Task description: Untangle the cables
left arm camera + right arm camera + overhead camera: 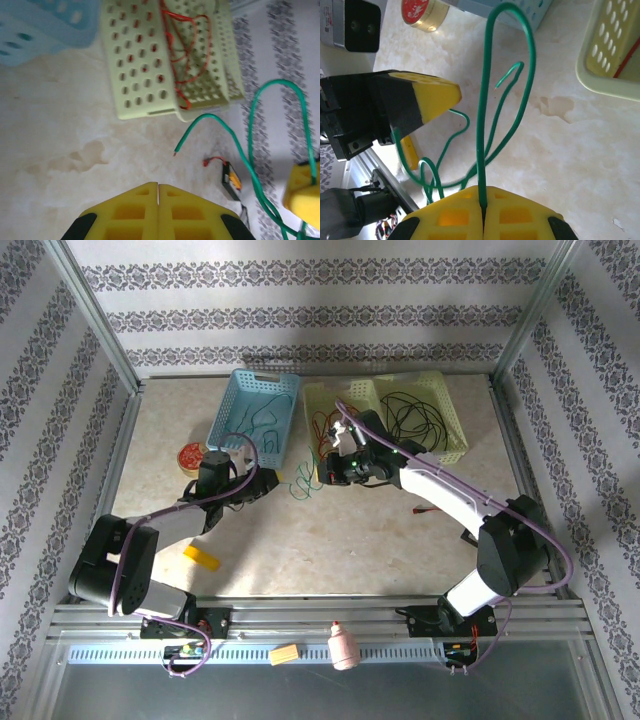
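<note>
A dark green cable (300, 486) hangs looped in the air between both grippers. My right gripper (482, 199) is shut on one strand of the green cable (481, 125), which rises in a tall loop in front of it. My left gripper (158, 186) is shut with nothing showing between its fingers; the green cable (252, 125) curves to its right, its free end (175, 152) bare. Red cables (182, 45) sit in a yellow-green basket (140, 70). Black cables (412, 412) fill the other yellow-green basket (455, 425). Another green cable (262, 420) lies in the blue basket (235, 400).
A red round tin (191, 454) and a yellow block (201, 558) lie near the left arm. A small black and yellow battery pack (231, 176) with a red plug lies right of centre. A pink bottle (343, 645) stands on the front rail.
</note>
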You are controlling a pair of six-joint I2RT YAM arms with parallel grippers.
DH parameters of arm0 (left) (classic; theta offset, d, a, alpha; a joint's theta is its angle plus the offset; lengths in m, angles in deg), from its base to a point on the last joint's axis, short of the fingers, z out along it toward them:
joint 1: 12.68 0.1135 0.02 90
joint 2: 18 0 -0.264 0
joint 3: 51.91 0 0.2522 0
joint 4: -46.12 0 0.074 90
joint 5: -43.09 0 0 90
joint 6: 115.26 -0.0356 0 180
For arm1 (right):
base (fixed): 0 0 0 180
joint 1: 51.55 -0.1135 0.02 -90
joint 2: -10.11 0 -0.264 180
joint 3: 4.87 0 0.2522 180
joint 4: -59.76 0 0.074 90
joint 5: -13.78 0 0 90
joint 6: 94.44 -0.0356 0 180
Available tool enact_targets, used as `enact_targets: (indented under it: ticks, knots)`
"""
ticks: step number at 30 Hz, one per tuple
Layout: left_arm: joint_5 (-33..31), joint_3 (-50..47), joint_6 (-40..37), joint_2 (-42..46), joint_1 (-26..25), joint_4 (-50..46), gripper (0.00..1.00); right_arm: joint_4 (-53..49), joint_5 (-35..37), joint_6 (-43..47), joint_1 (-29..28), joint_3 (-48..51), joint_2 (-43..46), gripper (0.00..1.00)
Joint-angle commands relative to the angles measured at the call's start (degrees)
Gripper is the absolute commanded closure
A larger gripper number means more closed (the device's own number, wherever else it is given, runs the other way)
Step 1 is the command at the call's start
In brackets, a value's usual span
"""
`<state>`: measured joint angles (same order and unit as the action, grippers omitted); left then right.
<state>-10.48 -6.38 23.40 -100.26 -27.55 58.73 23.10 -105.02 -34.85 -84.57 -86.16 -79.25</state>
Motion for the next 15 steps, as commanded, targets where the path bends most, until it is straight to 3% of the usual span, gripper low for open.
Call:
enact_targets:
  ticks: [1, 4, 7, 15]
  knots:
    - [-12.62, 1.68, -2.43, 2.8, 0.46, -12.22, 1.0, 0.31, 6.09, -1.54, 1.35, 1.72, 3.47, 1.0]
    - [-21.77, 2.07, -5.76, 6.1, 0.46, -22.01, 1.0, 0.39, 15.86, -2.02, 2.11, 4.06, 7.73, 1.0]
    - [-25.69, 2.33, -7.67, 9.15, 0.47, -27.18, 1.0, 0.83, 24.68, -2.38, 3.16, 6.49, 12.17, 1.0]
    - [-25.77, 1.14, -9.43, 14.96, 1.7, -28.3, 1.0, 2.94, 38.22, -5.6, 8.63, 13.48, 24.55, 1.0]
